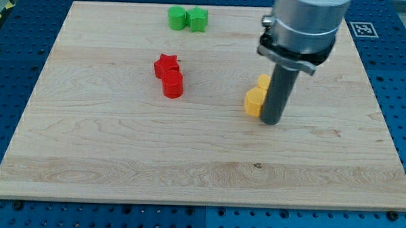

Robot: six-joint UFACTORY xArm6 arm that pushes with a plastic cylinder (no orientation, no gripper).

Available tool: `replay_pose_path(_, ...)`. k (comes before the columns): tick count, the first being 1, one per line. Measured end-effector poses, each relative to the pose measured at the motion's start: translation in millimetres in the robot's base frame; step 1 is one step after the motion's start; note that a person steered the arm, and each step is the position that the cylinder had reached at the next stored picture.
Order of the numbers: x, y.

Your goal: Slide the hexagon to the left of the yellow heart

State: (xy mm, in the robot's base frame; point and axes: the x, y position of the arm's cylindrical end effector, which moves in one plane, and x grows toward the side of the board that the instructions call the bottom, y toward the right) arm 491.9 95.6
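A yellow hexagon block (254, 101) lies right of the board's middle. A second yellow block (263, 81), the heart, sits just above it, touching it, and the rod partly hides it. My dark rod comes down from the view's top right. My tip (271, 122) rests on the board right against the hexagon's lower right side, and the rod's shaft covers the right edges of both yellow blocks.
A red star (166, 64) and a red cylinder (173, 84) touch each other left of centre. Two green blocks (176, 18) (197, 20) sit side by side near the top edge. The wooden board (120, 158) lies on a blue perforated table.
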Motion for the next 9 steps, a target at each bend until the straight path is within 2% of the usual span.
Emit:
replay_pose_path(3,-13,1)
replay_pose_path(5,-13,-33)
replay_pose_path(9,-26,-30)
